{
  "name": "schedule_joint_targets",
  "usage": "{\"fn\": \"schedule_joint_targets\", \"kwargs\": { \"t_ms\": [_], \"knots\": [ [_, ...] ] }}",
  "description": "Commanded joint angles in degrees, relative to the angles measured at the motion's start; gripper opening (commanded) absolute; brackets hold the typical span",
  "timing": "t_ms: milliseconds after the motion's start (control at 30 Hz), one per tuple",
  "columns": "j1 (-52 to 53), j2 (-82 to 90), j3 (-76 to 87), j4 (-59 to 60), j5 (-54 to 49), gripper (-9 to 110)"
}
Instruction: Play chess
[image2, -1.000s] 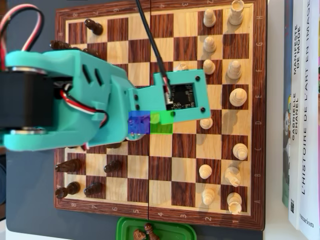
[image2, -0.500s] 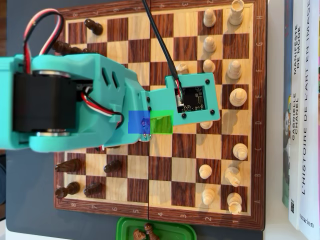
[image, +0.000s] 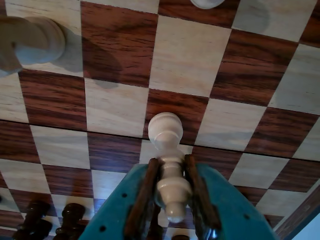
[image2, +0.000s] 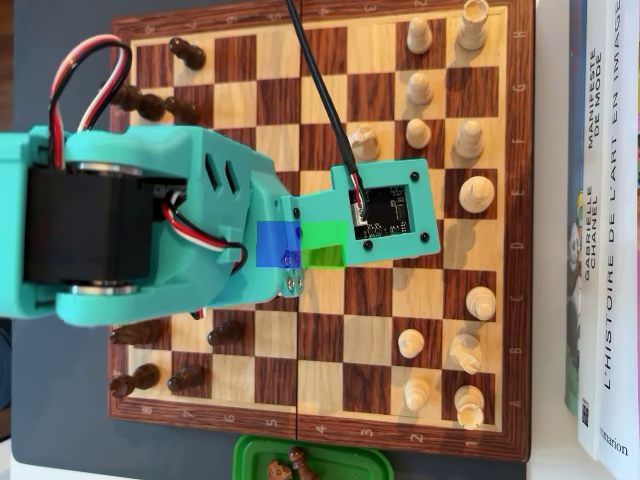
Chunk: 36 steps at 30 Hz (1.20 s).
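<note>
Gripper (image: 170, 210) clamps a tall white piece (image: 167, 150) at lower centre above the chessboard (image: 115, 45); placement remains outstanding.

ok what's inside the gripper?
In the wrist view the gripper is shut on a tall white piece, lifted over the board. From overhead the camera mount covers piece and fingers; which square lies under it can't be seen.
</note>
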Motion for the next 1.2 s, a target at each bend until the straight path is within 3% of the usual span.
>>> {"fn": "schedule_joint_targets", "kwargs": {
  "t_ms": [0, 1167],
  "knots": [
    [0.7, 0.62, -2.72, -0.26, -0.62, 6],
    [-0.7, 0.0, -2.64, -0.35, -0.7, 9]
  ]
}}
